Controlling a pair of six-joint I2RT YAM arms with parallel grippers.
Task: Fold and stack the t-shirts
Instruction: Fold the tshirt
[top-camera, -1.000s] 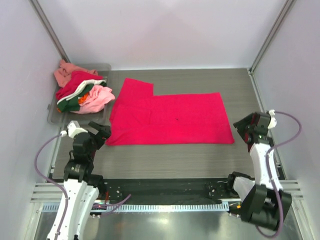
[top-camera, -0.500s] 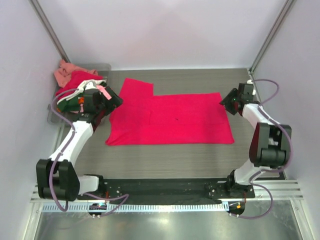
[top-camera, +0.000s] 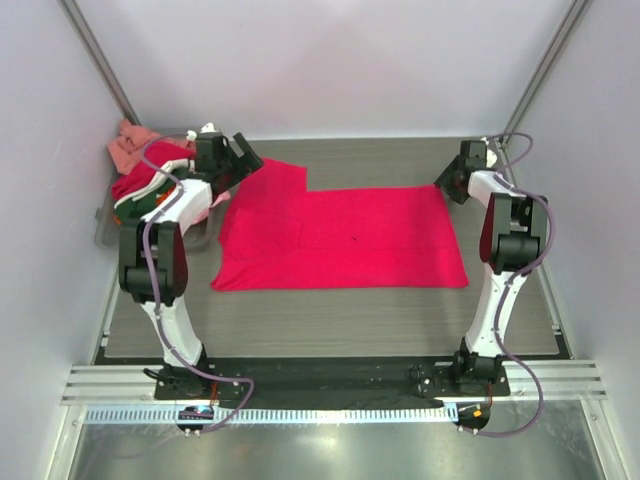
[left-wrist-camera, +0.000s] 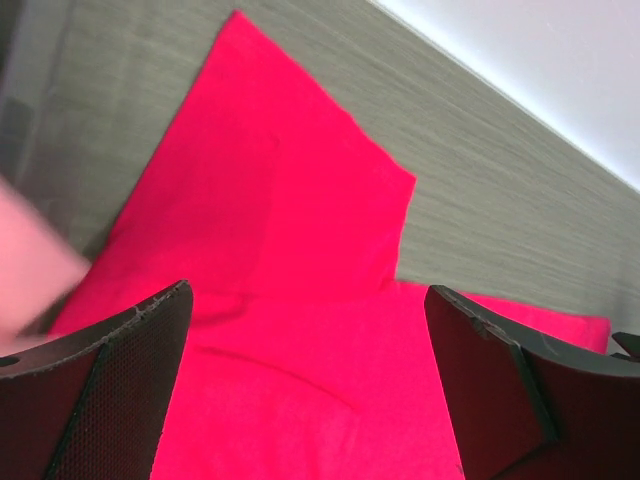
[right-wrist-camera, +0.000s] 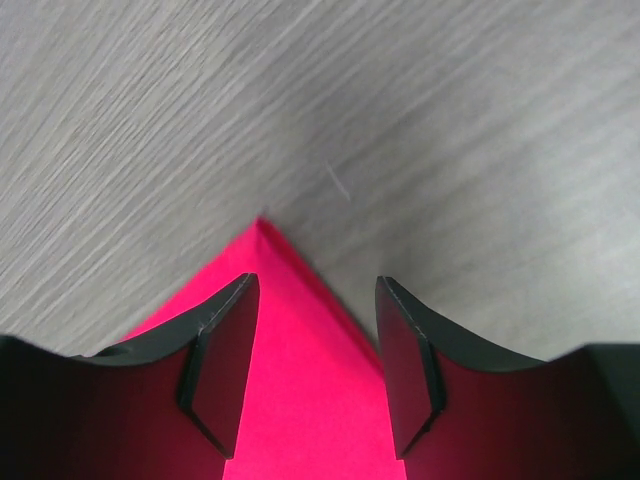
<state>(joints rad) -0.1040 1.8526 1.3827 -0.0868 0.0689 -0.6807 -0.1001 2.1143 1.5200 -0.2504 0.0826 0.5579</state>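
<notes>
A crimson-red t-shirt (top-camera: 340, 235) lies spread flat on the table, one sleeve (left-wrist-camera: 280, 180) sticking out at its far left. My left gripper (top-camera: 243, 160) hovers over that sleeve, jaws wide open with only cloth below them (left-wrist-camera: 310, 380). My right gripper (top-camera: 447, 183) is at the shirt's far right corner (right-wrist-camera: 275, 250). Its fingers (right-wrist-camera: 220, 360) stand apart on either side of the corner, which lies flat between them, not pinched. More t-shirts in salmon, red, green, white and pink are heaped at the far left (top-camera: 150, 180).
The heap sits in a grey tray (top-camera: 108, 228) against the left wall. White walls and metal posts close in the back and sides. Bare grey wood-grain table (top-camera: 330, 310) shows around the shirt.
Both arms have reached out from the near side to the shirt's far edge: the left to the sleeve by the tray, the right to the far right corner.
</notes>
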